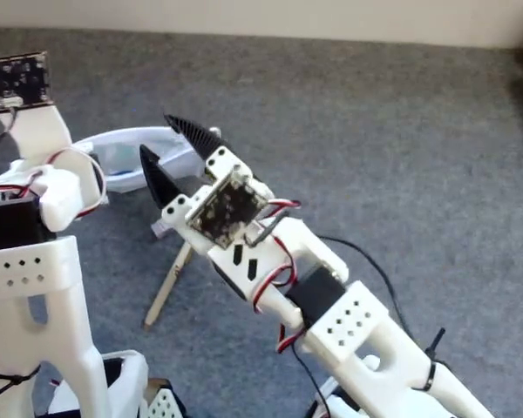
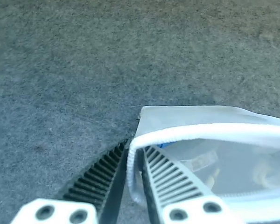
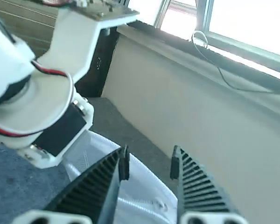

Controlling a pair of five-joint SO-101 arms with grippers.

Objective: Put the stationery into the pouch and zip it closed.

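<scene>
Pouch (image 1: 126, 148) sits upper left of frame on grey tabletop (image 1: 401, 131), left gripper (image 2: 133, 151) clamped on its rim. Right gripper (image 1: 157, 138) hangs part open over pouch. Wooden stick (image 1: 167, 283) lies on tabletop, lower left of centre.

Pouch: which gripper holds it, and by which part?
The left gripper pinches the pouch by its rim at one end; the right gripper is open, empty.
</scene>
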